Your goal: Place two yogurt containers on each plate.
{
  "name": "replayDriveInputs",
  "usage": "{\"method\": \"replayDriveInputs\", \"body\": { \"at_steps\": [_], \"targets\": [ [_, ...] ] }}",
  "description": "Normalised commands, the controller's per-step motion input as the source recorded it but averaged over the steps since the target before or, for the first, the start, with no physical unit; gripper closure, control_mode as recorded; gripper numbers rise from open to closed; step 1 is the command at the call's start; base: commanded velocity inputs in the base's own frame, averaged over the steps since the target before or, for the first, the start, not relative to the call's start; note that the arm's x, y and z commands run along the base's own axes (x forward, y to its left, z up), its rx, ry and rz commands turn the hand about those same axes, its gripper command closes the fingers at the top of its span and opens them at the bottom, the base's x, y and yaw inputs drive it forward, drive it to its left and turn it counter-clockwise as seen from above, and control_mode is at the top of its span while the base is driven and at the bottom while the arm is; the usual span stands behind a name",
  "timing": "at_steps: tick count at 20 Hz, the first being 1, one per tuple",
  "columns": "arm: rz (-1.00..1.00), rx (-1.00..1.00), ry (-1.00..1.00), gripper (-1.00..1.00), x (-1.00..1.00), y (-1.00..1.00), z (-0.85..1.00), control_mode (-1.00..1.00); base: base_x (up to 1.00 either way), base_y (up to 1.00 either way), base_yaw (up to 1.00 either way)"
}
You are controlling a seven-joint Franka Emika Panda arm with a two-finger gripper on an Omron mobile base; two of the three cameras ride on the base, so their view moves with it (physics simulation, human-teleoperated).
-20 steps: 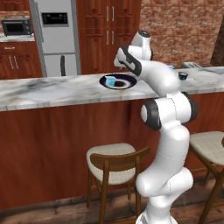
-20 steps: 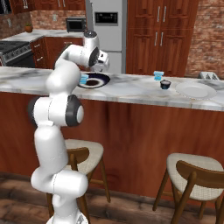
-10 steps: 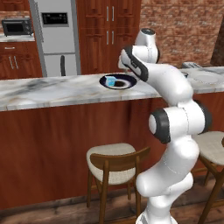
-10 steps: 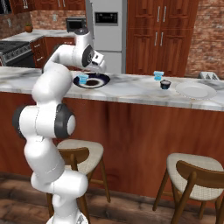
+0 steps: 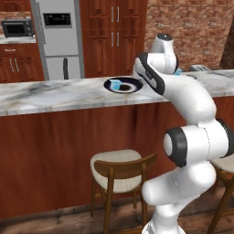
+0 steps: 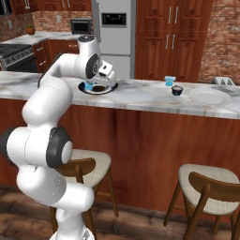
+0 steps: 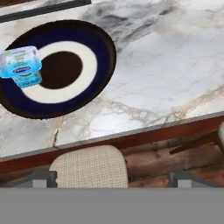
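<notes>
One light-blue yogurt container (image 7: 21, 65) stands on the pale ring of the dark navy plate (image 7: 94, 41), at its left in the hand view. The same cup (image 5: 117, 85) (image 6: 88, 86) shows on that plate (image 5: 130, 85) (image 6: 101, 90) from both base views. My gripper (image 7: 112, 178) (image 6: 108, 77) hangs open and empty above the counter's front edge, just right of the dark plate. A second yogurt container (image 6: 169, 80) stands farther right on the counter, behind a small black cup (image 6: 177, 90). The pale plate (image 6: 209, 97) (image 5: 215, 81) lies bare at the right end.
The marble counter (image 6: 140, 96) runs across the scene, its front edge (image 7: 131, 135) under my hand. Stools (image 7: 89, 166) (image 5: 116, 169) (image 6: 211, 180) stand below it. A toaster (image 6: 220, 80) sits behind the pale plate. Cabinets and a fridge (image 6: 115, 33) line the back wall.
The arm's elbow and lower links have folded back and down while the hand stayed near the dark plate. The jaws remain open; the cup on the plate has not moved.
</notes>
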Motion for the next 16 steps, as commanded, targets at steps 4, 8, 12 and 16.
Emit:
{"method": "replayDriveInputs", "body": {
  "at_steps": [4, 8, 12, 16],
  "targets": [
    [0.14, -0.04, 0.00, -1.00, -0.58, -0.26, -0.05, -1.00, 0.00, 0.00, 0.00],
    [0.28, -0.08, 0.00, -1.00, -0.57, -0.22, -0.05, -1.00, 0.00, 0.00, 0.00],
    [0.25, -0.06, 0.00, -1.00, -0.56, -0.10, -0.03, -1.00, 0.00, 0.00, 0.00],
    [0.06, -0.02, 0.00, -1.00, -0.34, 0.00, -0.01, -1.00, 0.00, 0.00, 0.00]
  ]
}}
